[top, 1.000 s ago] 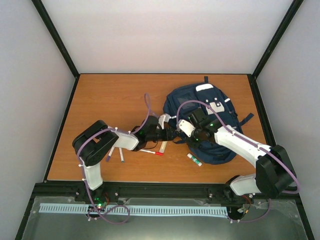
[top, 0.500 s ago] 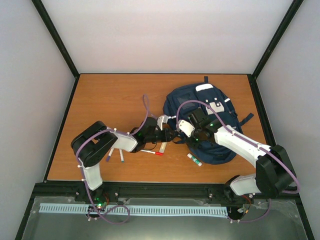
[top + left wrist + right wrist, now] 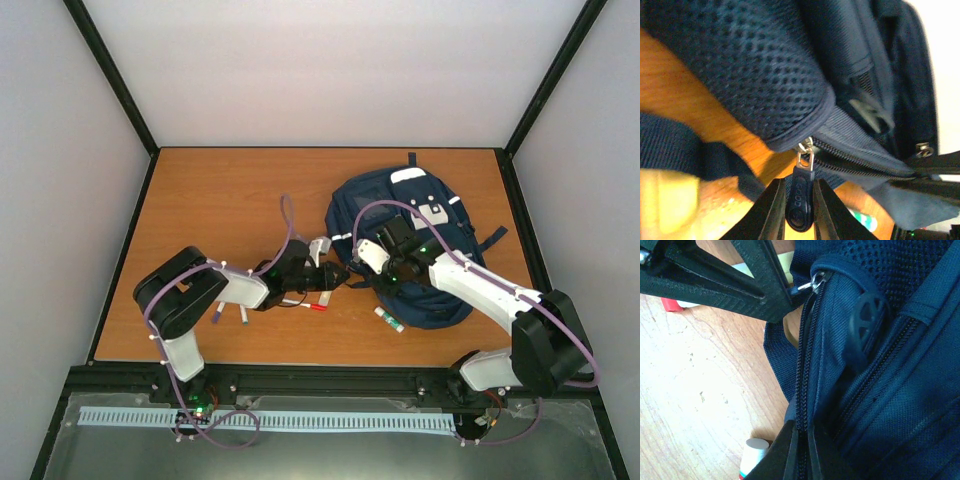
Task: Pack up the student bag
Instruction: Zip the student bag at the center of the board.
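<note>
Soft bag [image 3: 405, 240], held at its zip
On the counter's [image 3: 220, 200] right; left claw [image 3: 799, 189] pinches the pull [image 3: 800, 207], right claw [image 3: 801, 432] clamped on the seam [image 3: 803, 385]. Limp, likely light cloth: grip pull, not panels.

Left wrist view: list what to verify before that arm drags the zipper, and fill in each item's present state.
1. Grip on the zipper pull: ok, the left pincer clamps it from both sides.
2. Brace on the student bag: ok, the right pincer is shut on fabric at the zipper teeth.
3. Compartment open: ok, the teeth below the slider are parted.
4. Slider's path free: cannot tell, the padded mesh strap bulges over it.
5. Supplies at hand: ok, the glue stick and the red-capped marker lie on the table beside the bag.
</note>
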Motion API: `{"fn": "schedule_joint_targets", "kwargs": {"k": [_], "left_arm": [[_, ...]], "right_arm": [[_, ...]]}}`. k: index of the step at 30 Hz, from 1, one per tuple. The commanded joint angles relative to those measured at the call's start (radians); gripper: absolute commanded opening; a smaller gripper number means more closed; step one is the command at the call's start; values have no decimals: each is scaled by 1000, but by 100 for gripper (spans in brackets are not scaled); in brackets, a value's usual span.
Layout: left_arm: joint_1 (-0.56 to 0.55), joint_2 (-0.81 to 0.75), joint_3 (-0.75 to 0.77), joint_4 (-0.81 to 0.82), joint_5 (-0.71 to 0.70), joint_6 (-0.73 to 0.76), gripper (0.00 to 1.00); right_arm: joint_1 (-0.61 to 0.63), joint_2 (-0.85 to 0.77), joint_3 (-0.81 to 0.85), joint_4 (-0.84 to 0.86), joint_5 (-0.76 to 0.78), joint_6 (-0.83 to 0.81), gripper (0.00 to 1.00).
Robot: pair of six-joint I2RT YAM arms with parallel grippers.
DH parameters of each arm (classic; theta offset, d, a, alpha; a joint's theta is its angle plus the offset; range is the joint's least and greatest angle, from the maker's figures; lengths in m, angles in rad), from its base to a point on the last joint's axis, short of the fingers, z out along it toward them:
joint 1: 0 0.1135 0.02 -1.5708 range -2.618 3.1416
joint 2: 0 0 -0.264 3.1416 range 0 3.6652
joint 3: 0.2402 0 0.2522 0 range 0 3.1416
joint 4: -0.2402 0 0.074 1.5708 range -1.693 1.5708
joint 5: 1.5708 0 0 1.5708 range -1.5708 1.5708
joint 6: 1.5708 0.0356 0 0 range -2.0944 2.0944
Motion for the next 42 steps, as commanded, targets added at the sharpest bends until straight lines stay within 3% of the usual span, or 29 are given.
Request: {"fn": "schedule_joint_targets", "kwargs": {"k": [1, 14, 28, 35, 42], "left_arm": [[0, -4, -20, -45, 0, 34, 16], [-9, 5, -16, -33, 26, 40, 6], [-127, 19, 39, -87, 78, 51, 4], [-129, 23, 52, -117, 41, 44, 4], [-129, 30, 65, -144, 29, 47, 4]], "right_arm": [[-9, -4, 30, 80, 22, 0, 3], [-10, 24, 26, 70, -2, -9, 3], [-11, 174, 66, 82, -31, -8, 6], [-92, 46, 119, -59, -54, -29, 47], [-307, -115, 121, -216, -44, -127, 57]]}}
